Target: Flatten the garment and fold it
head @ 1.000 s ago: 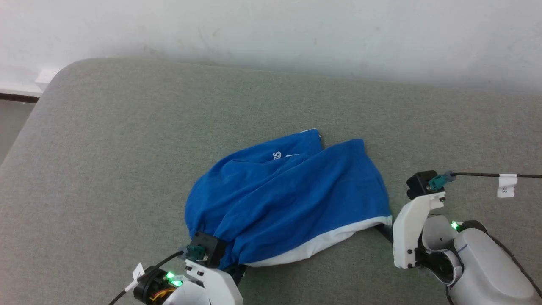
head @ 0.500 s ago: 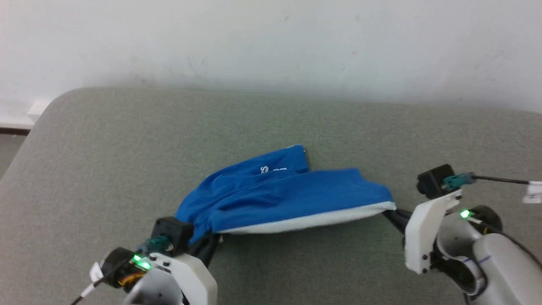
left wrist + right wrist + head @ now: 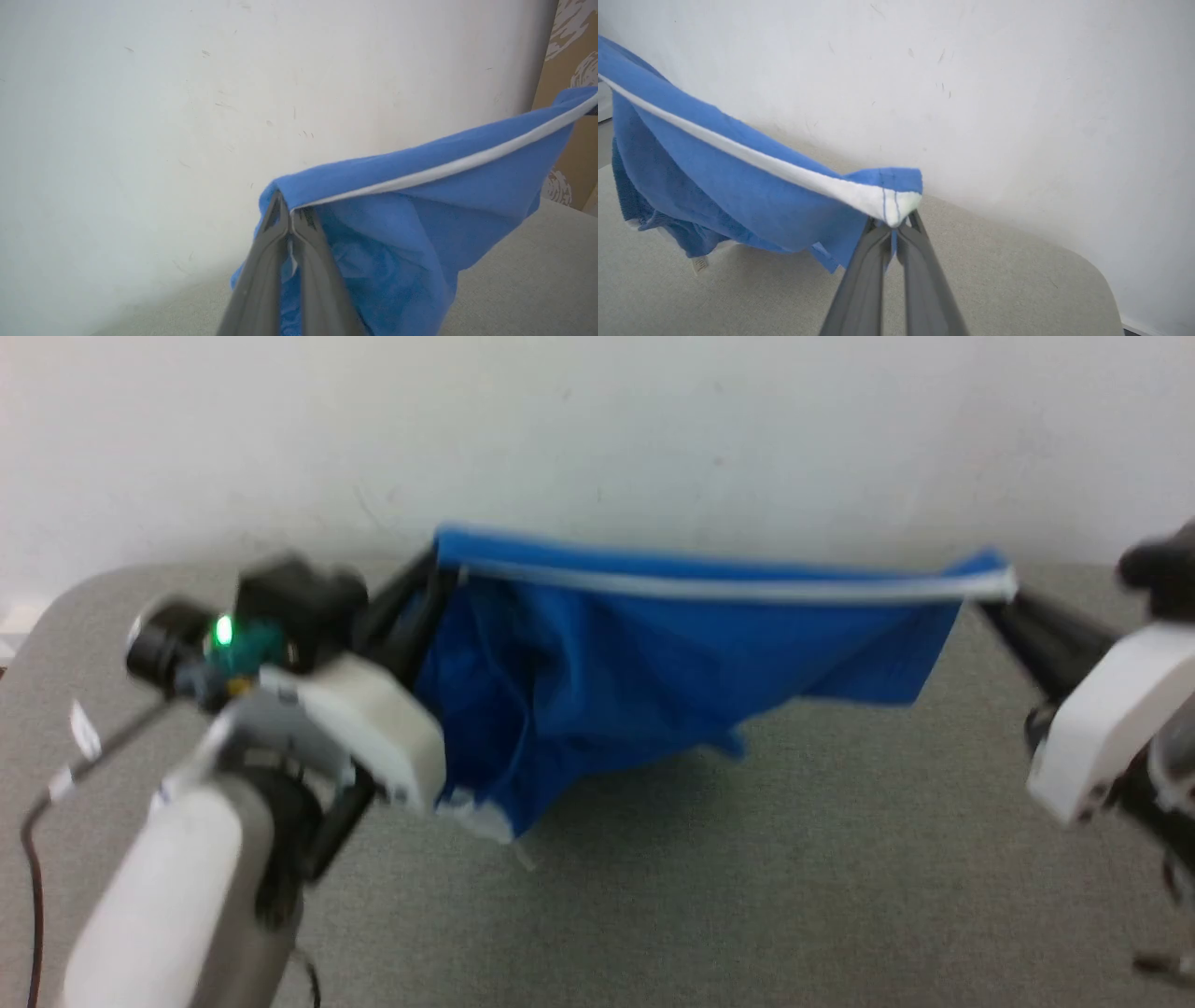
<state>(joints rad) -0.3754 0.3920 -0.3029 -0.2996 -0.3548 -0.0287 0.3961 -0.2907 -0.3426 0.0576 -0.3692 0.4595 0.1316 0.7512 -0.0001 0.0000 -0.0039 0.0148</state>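
The garment, bright blue shorts with a white hem band, hangs in the air above the grey table, stretched between both grippers. My left gripper is shut on its left corner; in the left wrist view the tips pinch the white-edged hem of the garment. My right gripper is shut on the right corner; the right wrist view shows its tips clamped on the white band end of the garment. The hem runs taut between them, and the rest sags below.
A white wall rises right behind the table's far edge. The table's rounded left corner is near my left arm. A brown patterned panel stands at the right of the left wrist view.
Both grippers have lifted the garment off the table and pulled its hem taut between them. The right gripper shut on the hem corner. The head camera has tilted up.
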